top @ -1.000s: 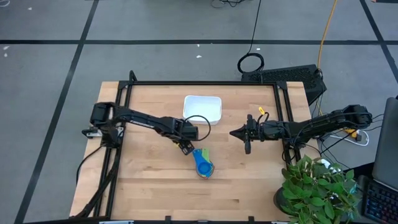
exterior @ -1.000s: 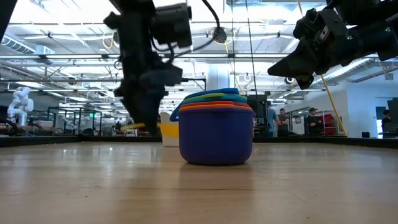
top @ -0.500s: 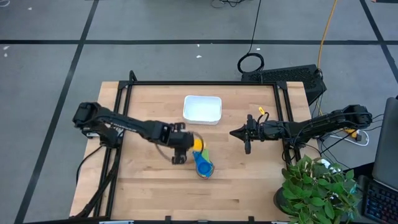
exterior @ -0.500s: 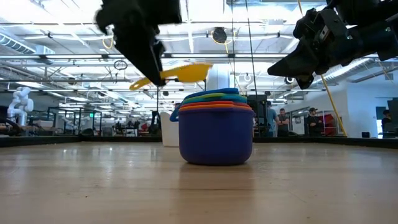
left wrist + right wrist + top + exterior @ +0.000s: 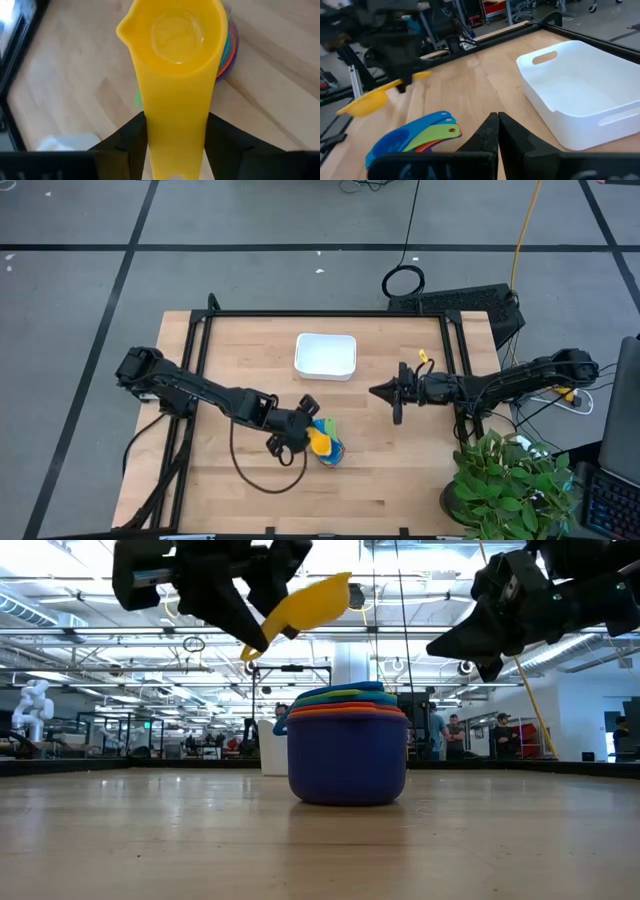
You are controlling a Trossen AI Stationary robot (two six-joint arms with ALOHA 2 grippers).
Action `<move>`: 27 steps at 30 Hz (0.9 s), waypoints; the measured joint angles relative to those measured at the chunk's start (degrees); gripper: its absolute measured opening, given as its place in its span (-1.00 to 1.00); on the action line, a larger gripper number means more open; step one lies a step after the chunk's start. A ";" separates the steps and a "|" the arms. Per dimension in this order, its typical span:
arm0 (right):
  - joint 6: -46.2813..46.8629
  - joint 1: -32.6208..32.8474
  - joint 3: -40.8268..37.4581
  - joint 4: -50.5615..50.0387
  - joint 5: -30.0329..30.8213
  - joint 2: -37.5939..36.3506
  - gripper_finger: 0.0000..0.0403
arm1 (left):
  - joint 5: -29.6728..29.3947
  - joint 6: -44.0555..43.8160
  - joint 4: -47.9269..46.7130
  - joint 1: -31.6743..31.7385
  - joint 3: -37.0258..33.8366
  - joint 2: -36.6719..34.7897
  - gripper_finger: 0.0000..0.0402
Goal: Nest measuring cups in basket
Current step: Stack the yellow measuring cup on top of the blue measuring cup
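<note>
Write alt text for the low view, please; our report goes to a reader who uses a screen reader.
The left gripper holds a yellow measuring cup by its handle, in the air above a nested stack of cups on the wooden table, navy outermost. The right gripper hangs shut at upper right, with a workshop behind.

The left claw hangs above mid-table, clamped on something, while the right claw hovers shut.
</note>
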 joint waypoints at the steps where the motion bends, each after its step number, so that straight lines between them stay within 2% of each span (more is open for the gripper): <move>1: 0.43 -0.14 0.00 0.00 0.02 0.01 -1.00 | 0.78 1.43 0.42 0.00 0.00 -0.01 -0.20; 8: 1.60 -0.63 0.00 0.02 1.12 0.00 -1.00 | 4.66 5.82 1.81 0.37 2.65 1.76 -0.22; 13: 1.90 -0.68 -0.02 0.39 1.16 0.01 -1.00 | 5.83 8.32 -6.40 -0.02 10.60 7.56 -0.15; 17: 2.01 -0.67 -0.02 0.44 1.16 0.02 -1.00 | 6.49 8.54 -12.89 0.30 15.80 11.57 -0.21; 22: 1.95 -0.67 -0.02 0.44 1.11 0.00 -1.00 | 9.33 8.54 -14.37 1.58 17.33 12.88 -0.21; 27: 1.41 -0.67 -0.02 0.38 1.05 0.00 -1.00 | 8.55 10.59 -13.96 2.79 17.33 12.83 -0.09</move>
